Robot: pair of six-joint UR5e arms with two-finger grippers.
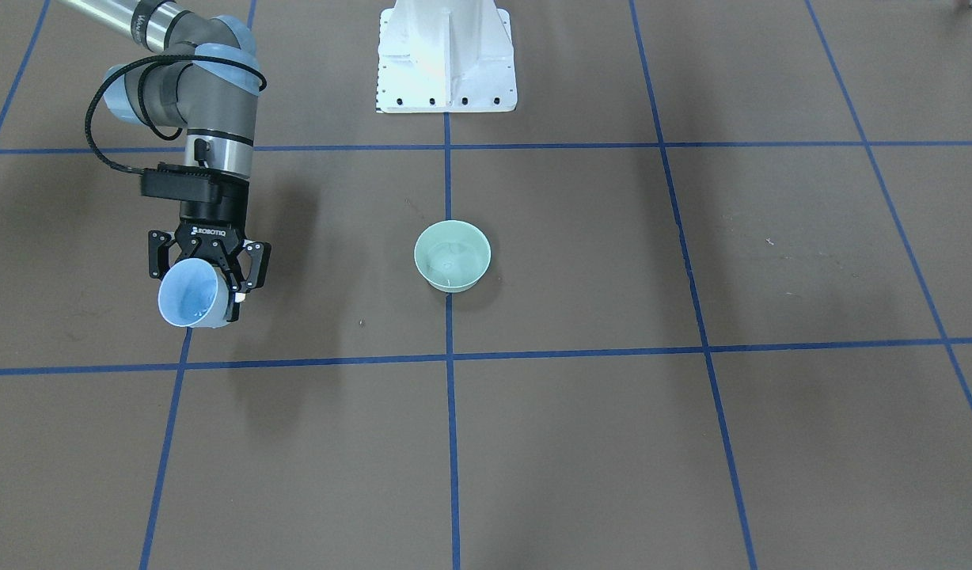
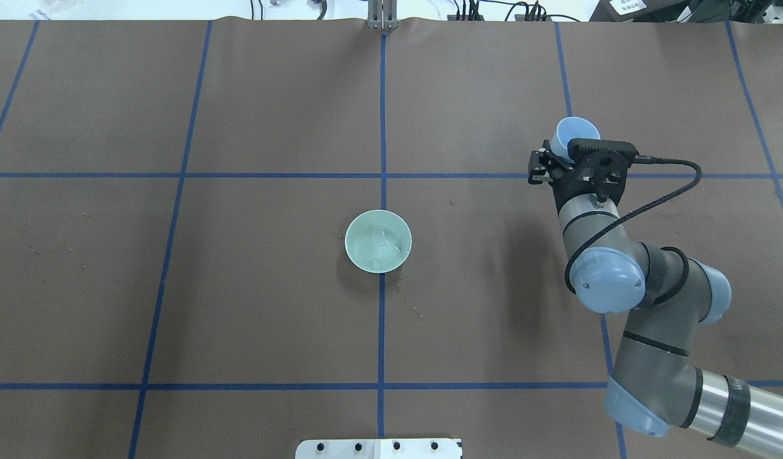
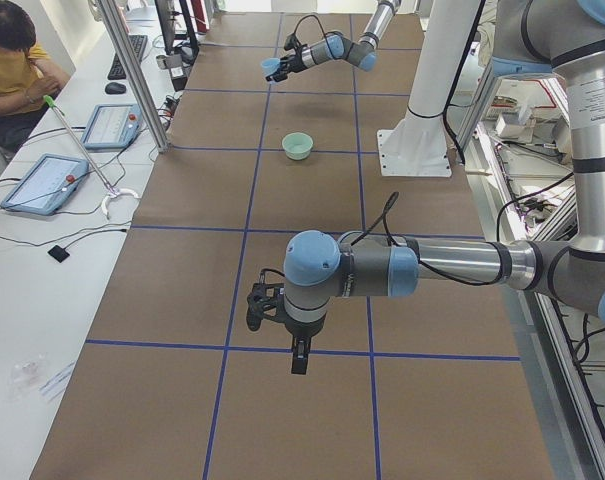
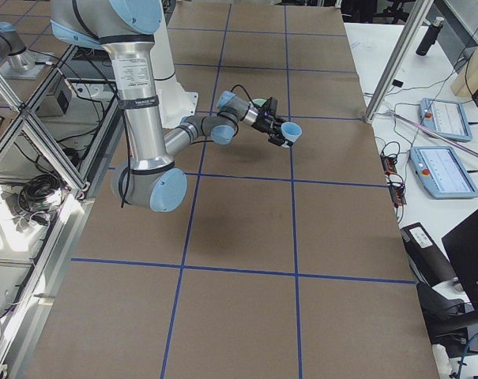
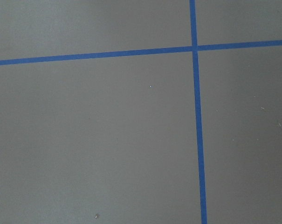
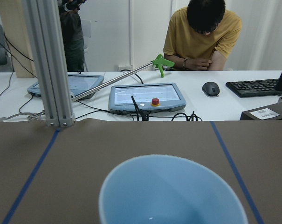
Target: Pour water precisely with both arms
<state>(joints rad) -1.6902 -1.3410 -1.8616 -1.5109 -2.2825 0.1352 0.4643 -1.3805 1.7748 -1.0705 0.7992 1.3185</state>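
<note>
My right gripper (image 1: pixel 205 289) is shut on the pale blue cup (image 1: pixel 191 297) and holds it above the table, tilted with its mouth away from my base. The cup also shows in the overhead view (image 2: pixel 573 134) and fills the bottom of the right wrist view (image 6: pixel 171 191), where a small glint lies low inside. The pale green bowl (image 1: pixel 452 255) stands at the table's middle, well apart from the cup, with faint ripples of water (image 2: pixel 382 245) in it. My left gripper (image 3: pixel 262 308) hangs over bare table far from the bowl; it is open.
The white bolted pedestal (image 1: pixel 446 55) stands behind the bowl. Blue tape lines cross the brown table. Beyond the far edge are an aluminium post (image 6: pixel 50 60), tablets (image 6: pixel 147 95) and a seated operator (image 6: pixel 201 32).
</note>
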